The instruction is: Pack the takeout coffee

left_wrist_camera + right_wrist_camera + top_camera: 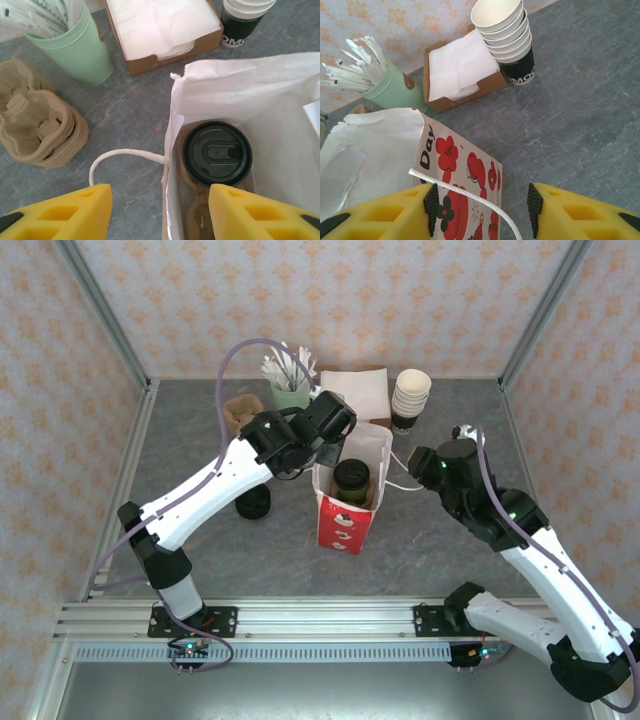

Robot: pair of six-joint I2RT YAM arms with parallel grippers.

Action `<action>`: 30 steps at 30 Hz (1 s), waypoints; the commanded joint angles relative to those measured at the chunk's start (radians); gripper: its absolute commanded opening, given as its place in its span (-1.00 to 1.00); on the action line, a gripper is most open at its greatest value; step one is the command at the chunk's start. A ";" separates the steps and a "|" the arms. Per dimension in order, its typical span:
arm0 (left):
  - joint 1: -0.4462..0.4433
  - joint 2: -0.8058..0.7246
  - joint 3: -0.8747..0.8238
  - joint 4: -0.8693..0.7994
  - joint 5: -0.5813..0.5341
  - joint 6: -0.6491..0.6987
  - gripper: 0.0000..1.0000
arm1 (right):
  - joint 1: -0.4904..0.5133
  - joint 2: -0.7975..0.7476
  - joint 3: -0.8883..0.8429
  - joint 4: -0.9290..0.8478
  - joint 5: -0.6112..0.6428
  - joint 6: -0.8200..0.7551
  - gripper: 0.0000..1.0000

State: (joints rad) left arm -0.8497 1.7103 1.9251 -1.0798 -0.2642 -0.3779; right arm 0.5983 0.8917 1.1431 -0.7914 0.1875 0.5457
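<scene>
The takeout coffee (pixel 217 153) stands upright inside the white paper bag (pixel 240 85), its round black lid up, set in a brown cardboard holder. From above, the coffee (pixel 352 480) sits in the open bag (pixel 343 525) at the table's middle. My left gripper (pixel 160 215) hovers open over the bag's left wall, one yellow finger outside the bag, the other above the holder, gripping nothing. My left gripper (pixel 338 445) is at the bag's left edge. My right gripper (pixel 480 210) is open beside the bag's red-printed side (pixel 465 185); the white handle cord (pixel 470 197) runs loose between its fingers.
Along the back stand a pale green cup of white sticks (pixel 291 380), a box of napkins (pixel 357 390) and a stack of lidless cups (pixel 410 398). Brown cardboard carriers (pixel 242 412) lie at the back left. A pile of black lids (pixel 253 502) sits left of the bag.
</scene>
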 commanded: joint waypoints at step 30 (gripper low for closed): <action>0.053 -0.035 -0.135 0.053 0.042 -0.043 -0.84 | -0.137 0.350 0.174 0.078 -0.242 -0.020 0.04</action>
State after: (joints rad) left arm -0.8139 1.7210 1.8076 -1.0218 -0.2203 -0.4213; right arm 0.4900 1.2011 1.2770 -0.7322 0.0051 0.5159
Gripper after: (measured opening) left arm 0.088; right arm 0.520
